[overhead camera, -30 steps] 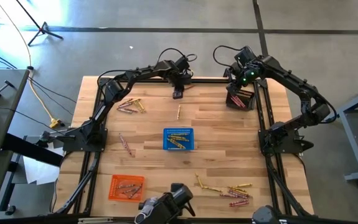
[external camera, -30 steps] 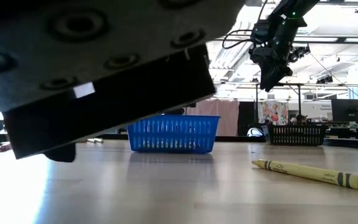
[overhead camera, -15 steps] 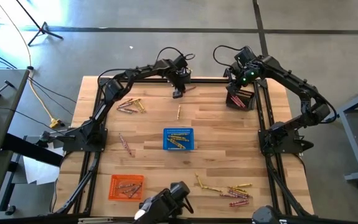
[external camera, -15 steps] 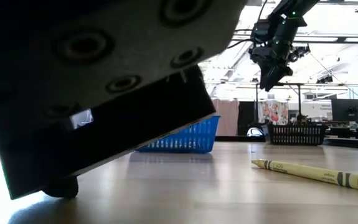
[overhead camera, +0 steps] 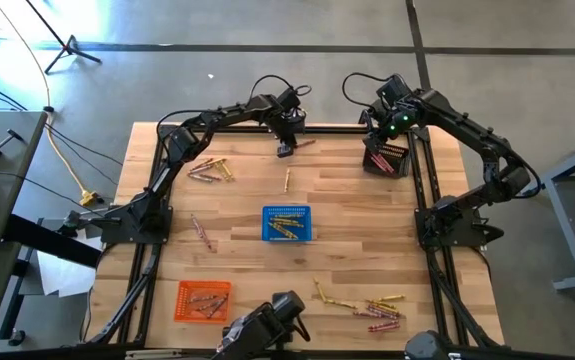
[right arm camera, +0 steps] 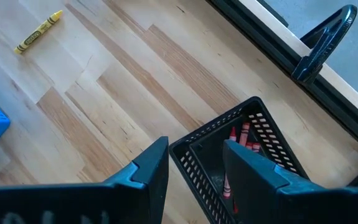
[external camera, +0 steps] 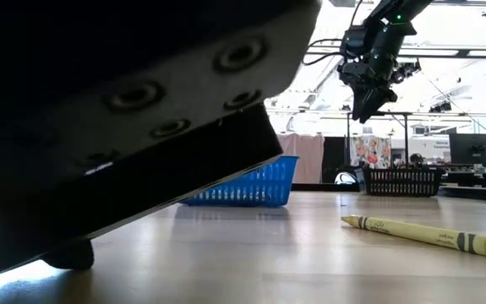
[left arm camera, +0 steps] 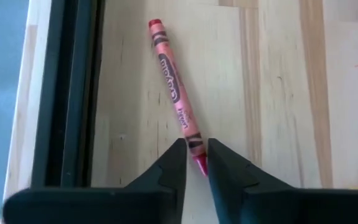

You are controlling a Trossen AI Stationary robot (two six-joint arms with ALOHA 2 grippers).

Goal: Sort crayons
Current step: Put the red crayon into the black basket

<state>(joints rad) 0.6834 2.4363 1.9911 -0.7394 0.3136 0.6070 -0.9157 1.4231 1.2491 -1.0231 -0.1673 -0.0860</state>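
Left wrist view, left claw (left arm camera: 195,163) pinching red crayon (left arm camera: 174,93)

Wooden table (overhead camera: 347,215): crayons (overhead camera: 372,306), three baskets (overhead camera: 287,223).

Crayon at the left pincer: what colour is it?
Red, with a black-printed wrapper. The crayon shows best in the left wrist view, its tip between the left pincer fingers.

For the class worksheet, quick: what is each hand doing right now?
Left hand: shut on the red crayon at the table's far edge.
Right hand: open, holding nothing, above the dark basket.
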